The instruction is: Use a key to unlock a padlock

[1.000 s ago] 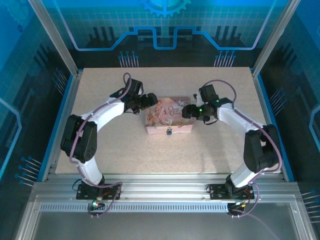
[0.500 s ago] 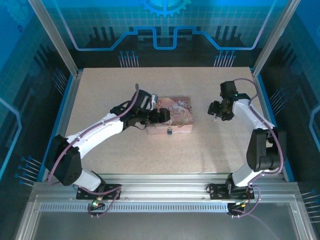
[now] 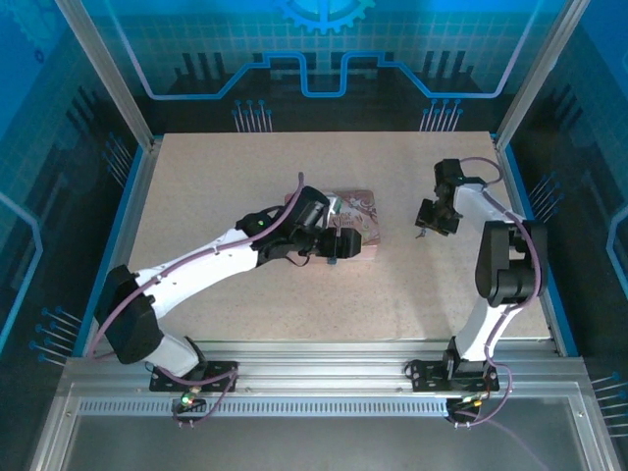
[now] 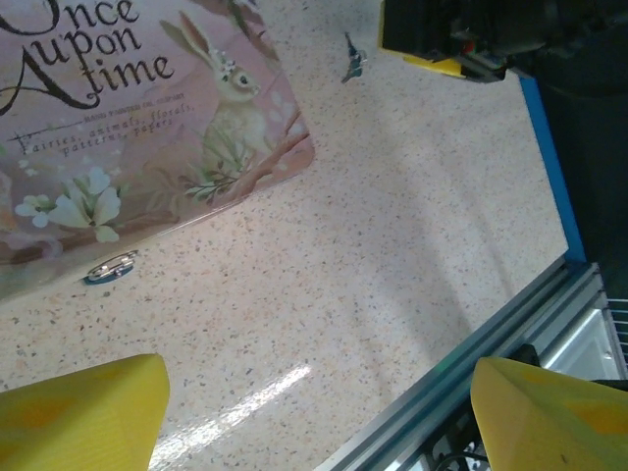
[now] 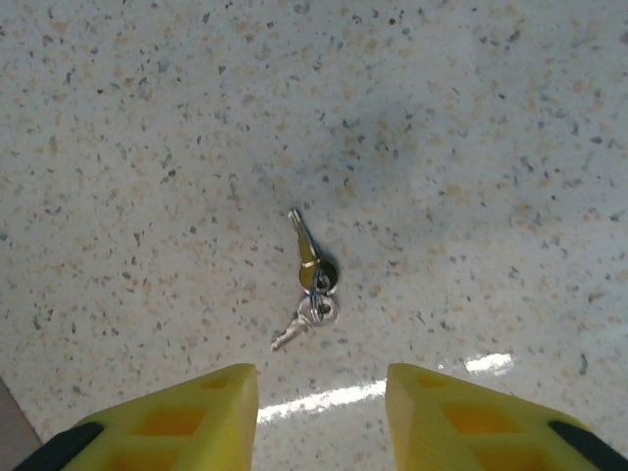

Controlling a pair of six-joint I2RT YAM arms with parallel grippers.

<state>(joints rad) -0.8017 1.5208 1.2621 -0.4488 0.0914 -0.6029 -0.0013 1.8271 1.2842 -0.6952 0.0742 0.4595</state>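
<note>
The table is beige with dark flecks, the box at 10 o'clock in the left wrist view pink with a pale rabbit, white flowers and dark script, the keys silvery, the right gripper yellow-fingered

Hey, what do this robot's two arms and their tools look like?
Both the left arm and the right arm have smooth white link shells with chunky black joints. A thin purple cable loops along each arm. The left tool and the right tool each have two wedge-shaped yellow fingers. The right tool's fingers show moulded recesses.
</note>
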